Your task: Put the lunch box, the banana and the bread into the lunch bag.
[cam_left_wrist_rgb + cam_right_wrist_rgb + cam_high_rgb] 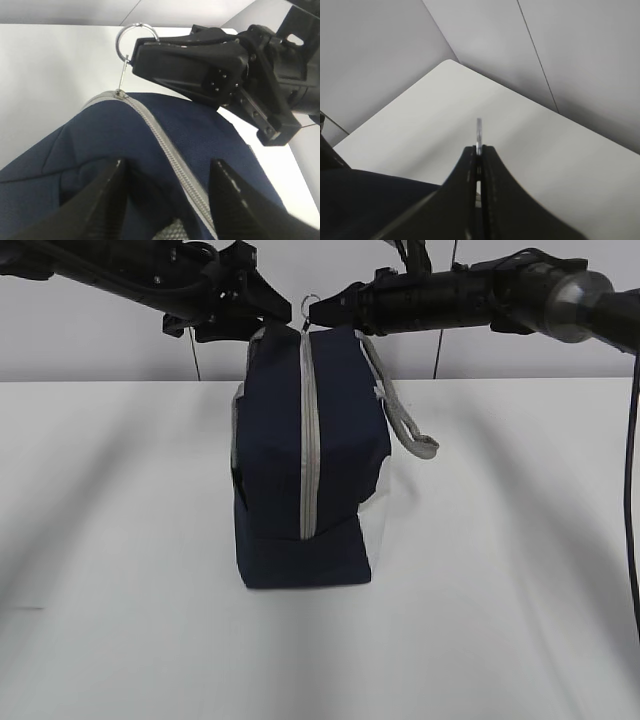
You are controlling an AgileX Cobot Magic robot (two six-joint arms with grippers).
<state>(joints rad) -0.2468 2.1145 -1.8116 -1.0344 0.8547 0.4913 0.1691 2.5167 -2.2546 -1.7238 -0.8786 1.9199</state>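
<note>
The navy lunch bag (300, 460) stands on end on the white table, its grey zipper (307, 440) shut and running straight up the facing side. My right gripper (322, 308) is shut on the zipper's ring pull (310, 302) at the bag's top; the ring (479, 130) sticks out past its closed fingertips. My left gripper (258, 325) is part open around the bag's top left corner; in the left wrist view its fingers (119, 170) straddle a fold of navy fabric (100, 145). The right gripper (135, 57) and the ring (137, 35) show there too. The lunch box, banana and bread are out of view.
A grey webbing handle (405, 420) loops out from the bag's upper right. A white side panel (378, 520) shows on the bag's right. The white table (520, 590) runs back to a grey wall. Both black arms reach in from the top corners.
</note>
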